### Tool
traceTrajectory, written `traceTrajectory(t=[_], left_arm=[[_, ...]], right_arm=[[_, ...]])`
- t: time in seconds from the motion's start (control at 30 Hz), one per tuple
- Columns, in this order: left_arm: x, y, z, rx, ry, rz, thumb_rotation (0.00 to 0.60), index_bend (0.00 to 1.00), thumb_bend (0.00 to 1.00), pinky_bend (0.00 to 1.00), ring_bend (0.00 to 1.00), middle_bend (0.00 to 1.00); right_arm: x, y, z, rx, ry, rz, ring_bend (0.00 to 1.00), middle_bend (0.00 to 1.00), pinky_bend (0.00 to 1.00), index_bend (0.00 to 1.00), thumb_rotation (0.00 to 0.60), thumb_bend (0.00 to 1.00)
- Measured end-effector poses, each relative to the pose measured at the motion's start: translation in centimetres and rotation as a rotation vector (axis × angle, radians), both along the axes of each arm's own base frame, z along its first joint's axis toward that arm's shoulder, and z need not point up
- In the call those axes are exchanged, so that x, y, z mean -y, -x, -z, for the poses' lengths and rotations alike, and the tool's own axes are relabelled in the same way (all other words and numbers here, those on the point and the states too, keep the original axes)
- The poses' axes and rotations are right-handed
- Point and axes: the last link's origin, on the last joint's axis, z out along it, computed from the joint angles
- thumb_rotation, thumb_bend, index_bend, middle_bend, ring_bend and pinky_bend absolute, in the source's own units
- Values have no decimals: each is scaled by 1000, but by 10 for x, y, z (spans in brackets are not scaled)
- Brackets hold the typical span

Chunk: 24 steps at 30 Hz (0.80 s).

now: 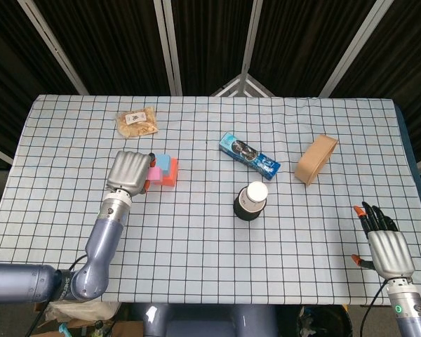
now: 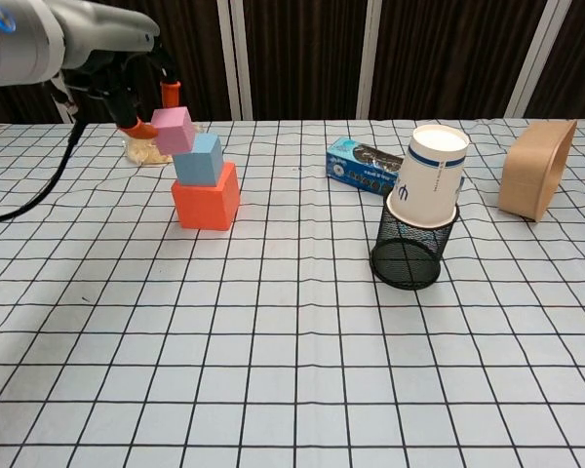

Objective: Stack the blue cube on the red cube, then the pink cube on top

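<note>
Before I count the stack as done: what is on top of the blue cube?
Nothing rests on the blue cube yet. The left hand holds the pink cube beside its upper left edge; whether they touch is unclear.

Surface [image 1: 196, 253] covered by white cloth with black grid. Behind it, dark ribbed curtains [image 2: 302, 58] split by pale upright posts [image 2: 236, 58]. Head view: posts [image 1: 167, 45] slant outward, dark floor at both sides. Light even, soft shadows on cloth.
</note>
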Motion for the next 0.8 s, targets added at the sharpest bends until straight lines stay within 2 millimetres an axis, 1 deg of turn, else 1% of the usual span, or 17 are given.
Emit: traceTrajectory(t=[0.07,0.2,0.53,0.8], left_arm=[[-4,-6,-1,6,-4,-11,600,421,391,859,826,955],[-13,-10,-1,23,-9,-40,600,421,393,858,826,955],[-39,-5,0,44,-22,-94,600,422,413,857,826,953],[-50,-7,-2,30,-16,-90,600,421,431,850,821,950]], right_arm=[[0,0,0,-1,2,0,0,0,172,0,600,108],[0,1,-1,-3,7,1,0,0,172,0,600,108],[2,2,1,-13,5,8,0,0,172,0,600,108],[3,2,3,-22,3,14,0,0,172,0,600,108]])
